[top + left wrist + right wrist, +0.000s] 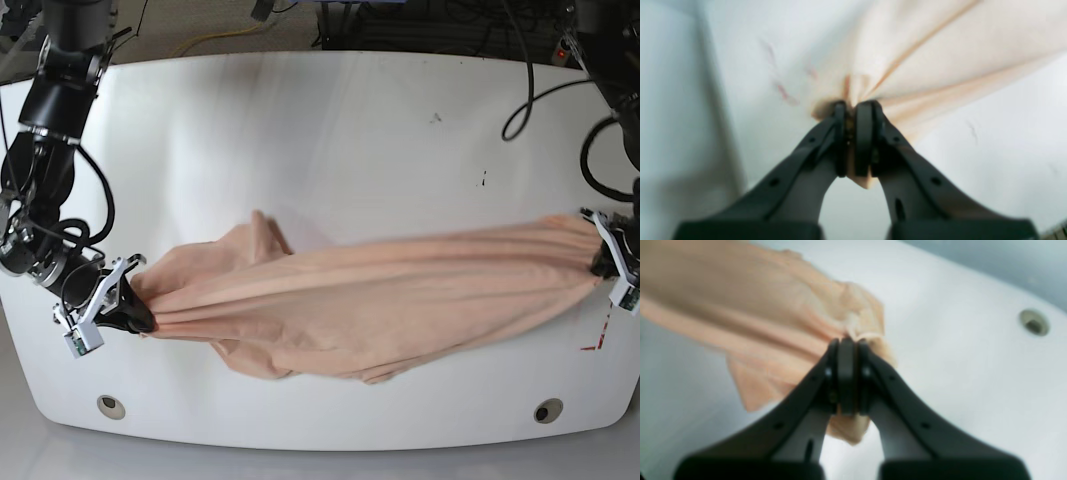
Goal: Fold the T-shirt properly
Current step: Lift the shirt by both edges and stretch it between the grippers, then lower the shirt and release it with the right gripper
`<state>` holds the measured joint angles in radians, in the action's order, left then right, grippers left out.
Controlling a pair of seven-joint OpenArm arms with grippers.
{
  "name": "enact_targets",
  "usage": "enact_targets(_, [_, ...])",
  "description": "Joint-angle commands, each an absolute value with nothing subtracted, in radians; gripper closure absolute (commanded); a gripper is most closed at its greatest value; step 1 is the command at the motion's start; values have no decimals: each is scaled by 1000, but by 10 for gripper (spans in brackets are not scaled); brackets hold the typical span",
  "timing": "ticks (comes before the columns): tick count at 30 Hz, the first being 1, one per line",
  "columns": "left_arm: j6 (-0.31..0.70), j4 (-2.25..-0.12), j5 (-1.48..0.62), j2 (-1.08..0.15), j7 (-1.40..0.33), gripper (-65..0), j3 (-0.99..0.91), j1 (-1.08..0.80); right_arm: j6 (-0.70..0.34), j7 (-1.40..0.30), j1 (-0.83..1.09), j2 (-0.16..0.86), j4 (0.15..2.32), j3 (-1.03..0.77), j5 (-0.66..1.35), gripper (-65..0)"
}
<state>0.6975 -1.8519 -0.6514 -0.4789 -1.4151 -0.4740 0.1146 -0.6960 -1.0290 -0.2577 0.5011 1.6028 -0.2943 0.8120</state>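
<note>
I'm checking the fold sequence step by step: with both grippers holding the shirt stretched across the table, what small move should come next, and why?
Probably lower both ends and lay it out flat: the T-shirt hangs bunched between the left gripper and right gripper, not spread.

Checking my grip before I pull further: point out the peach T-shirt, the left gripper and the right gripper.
peach thin-fabric T-shirt (pixel 380 290): base view, stretched middle of the fabric.
left gripper (pixel 601 262): base view, its tips at the shirt's end.
right gripper (pixel 141 318): base view, its tips at the bunched end.
</note>
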Motion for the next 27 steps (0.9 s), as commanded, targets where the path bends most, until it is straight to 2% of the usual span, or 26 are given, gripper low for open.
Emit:
enact_targets(1, [698, -1886, -670, -498, -1396, -10, -512, 50, -698, -1013, -199, 516, 1649, -337, 828, 0])
enact_targets(9, [698, -1883, -670, -473, -1396, -10, -599, -208, -698, -1013, 70, 487, 1659, -404, 826, 0])
enact_targets(19, [698, -1879, -664, -473, -1396, -17, -610, -351, -698, -1009, 222, 486, 1655, -407, 825, 0])
enact_targets(21, [698, -1879, -664, -473, -1396, -61, -610, -360, -698, -1009, 232, 486, 1655, -407, 825, 0])
enact_targets(22, [698, -1879, -664, -473, -1396, -118, -610, -364, -698, -1009, 237, 484, 1655, -407, 825, -41])
enact_targets(25, [698, -1880, -664, -473, -1396, -308, -610, -367, -698, -1012, 242, 466, 1658, -409, 825, -212])
enact_targets(27, [698, -1880, -664, -472, -1396, -446, -615, -367, -698, -1012, 239, 464, 1659, -409, 828, -352])
